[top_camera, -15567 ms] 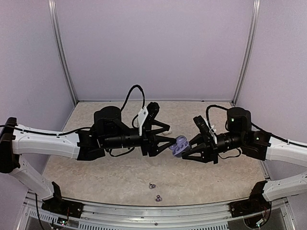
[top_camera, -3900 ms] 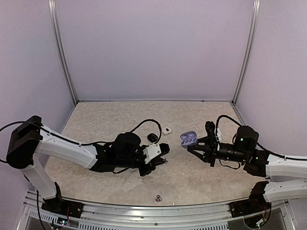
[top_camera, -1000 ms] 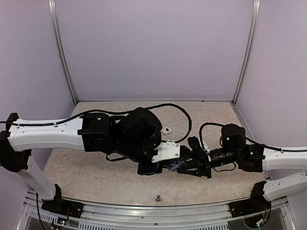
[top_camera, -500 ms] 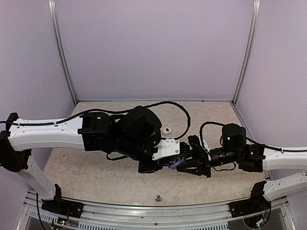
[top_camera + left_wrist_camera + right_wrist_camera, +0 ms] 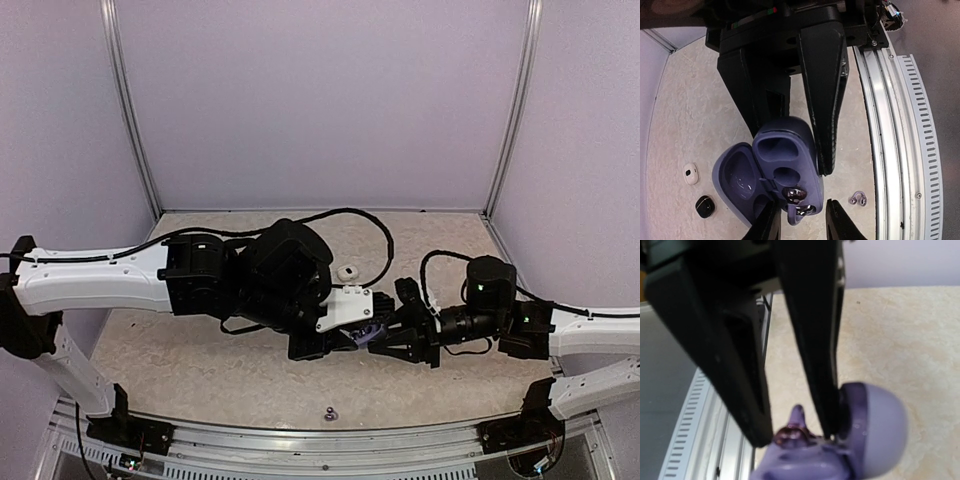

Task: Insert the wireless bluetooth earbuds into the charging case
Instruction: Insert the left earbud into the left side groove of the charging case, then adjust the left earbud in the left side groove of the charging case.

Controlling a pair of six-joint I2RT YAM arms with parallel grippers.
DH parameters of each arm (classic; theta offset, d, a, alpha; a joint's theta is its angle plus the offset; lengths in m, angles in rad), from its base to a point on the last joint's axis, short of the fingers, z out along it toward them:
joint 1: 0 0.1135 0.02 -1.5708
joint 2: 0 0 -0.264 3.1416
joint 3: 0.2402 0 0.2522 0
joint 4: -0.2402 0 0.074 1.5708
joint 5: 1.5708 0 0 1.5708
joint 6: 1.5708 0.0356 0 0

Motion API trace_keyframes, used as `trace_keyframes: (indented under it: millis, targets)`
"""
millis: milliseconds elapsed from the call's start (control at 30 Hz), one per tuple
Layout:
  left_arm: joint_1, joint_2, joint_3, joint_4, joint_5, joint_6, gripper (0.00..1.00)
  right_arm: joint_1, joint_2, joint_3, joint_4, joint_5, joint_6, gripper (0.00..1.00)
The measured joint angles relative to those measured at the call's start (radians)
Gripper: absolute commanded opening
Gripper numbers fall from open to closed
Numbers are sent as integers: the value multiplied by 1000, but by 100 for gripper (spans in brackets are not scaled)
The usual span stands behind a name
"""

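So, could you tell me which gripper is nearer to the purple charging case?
Right. The right gripper clamps the purple charging case between its fingers; the left gripper hangs open close to it, either side of an earbud.

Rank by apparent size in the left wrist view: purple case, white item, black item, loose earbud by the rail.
1. purple case, though nearest the camera
2. white item and black item: alike, unranked
3. loose earbud
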Motion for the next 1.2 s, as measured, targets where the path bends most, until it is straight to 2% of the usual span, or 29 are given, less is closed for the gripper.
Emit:
trace_keyframes:
  millis: [533, 633, 667, 700, 733, 1000, 1200]
  targets:
    - [-19, -161, -156, 210, -44, 23, 50, 1, -23, 0, 50, 9, 10, 0]
    - [-19, -197, -187, 264, -71, 5, 66, 5, -34, -1, 51, 26, 9, 0]
    - [-19, -214, -203, 287, -85, -9, 76, 6, -39, -2, 55, 35, 9, 0]
    - [-19, -229, -217, 307, -95, -20, 91, 6, -43, -2, 61, 46, 8, 0]
    - [-19, -249, -238, 336, -109, -40, 98, 6, -47, -3, 69, 60, 6, 0]
    - [52, -438, -421, 616, -138, -365, 99, 7, -85, -2, 129, 153, -47, 0]
    - [122, -428, -418, 725, -98, -618, 99, 8, -92, 2, 143, 201, -85, 0]
